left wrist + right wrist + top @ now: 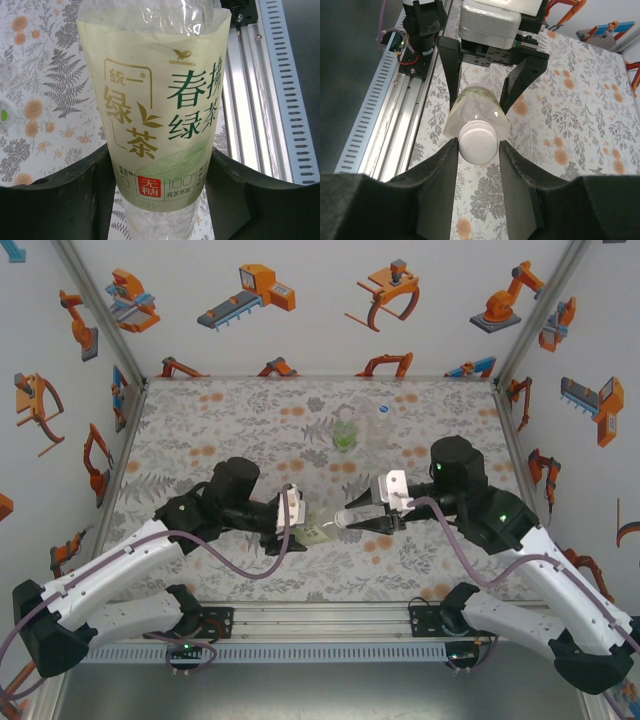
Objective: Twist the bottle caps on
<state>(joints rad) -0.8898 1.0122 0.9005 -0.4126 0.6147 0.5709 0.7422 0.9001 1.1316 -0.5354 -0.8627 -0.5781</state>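
reading 统一 绿茶 on bottle (pixel 155 100); white cap (pixel 479 142) between open fingers

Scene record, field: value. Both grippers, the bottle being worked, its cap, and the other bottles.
left gripper: shut on clear plastic bottle with pale yellow label, held sideways
right gripper: part open around white round plastic cap
cap position: on that bottle's neck; how far it is screwed on cannot be told
other bottles: green-labelled clear bottle and unlabelled clear bottle, upright at the far middle of the floral table
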